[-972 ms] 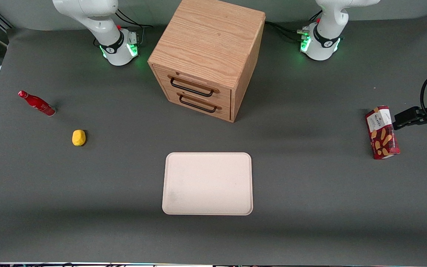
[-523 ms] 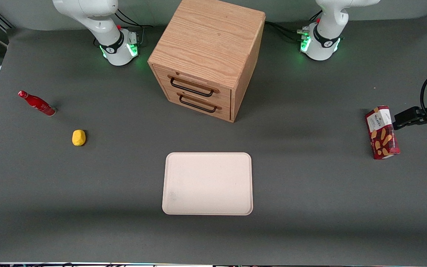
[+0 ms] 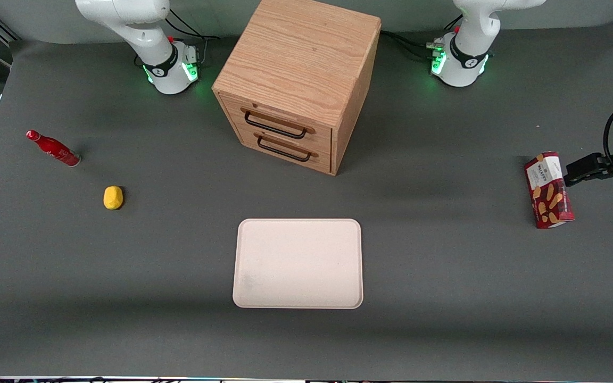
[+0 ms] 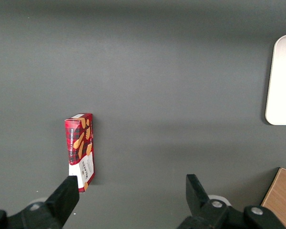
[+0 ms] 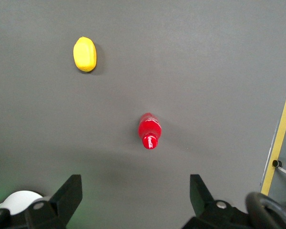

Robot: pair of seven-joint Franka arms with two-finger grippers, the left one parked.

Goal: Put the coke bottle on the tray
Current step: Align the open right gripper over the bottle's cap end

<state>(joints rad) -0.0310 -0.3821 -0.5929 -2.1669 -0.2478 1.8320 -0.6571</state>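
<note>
coke bottle (image 3: 52,149) stands upright on the grey counter (image 3: 445,276) at the working arm's end, seen nearly cap-on in the right wrist view (image 5: 149,130); nothing touches it

end effector (image 5: 136,195) hangs high above the bottle, fingers spread wide and empty, one fingertip (image 5: 71,187) on each side with bare counter between; it is out of the front view

yellow lemon-like object (image 3: 113,197) lies near the bottle, closer to the front camera, apart from it

tray (image 3: 298,263) sits flat mid-counter, nearest the front camera, well apart from the bottle

wooden drawer cabinet (image 3: 298,80) stands farther back than the tray, two drawers with dark handles, both closed

red snack box (image 3: 548,190) lies at the parked arm's end
</note>
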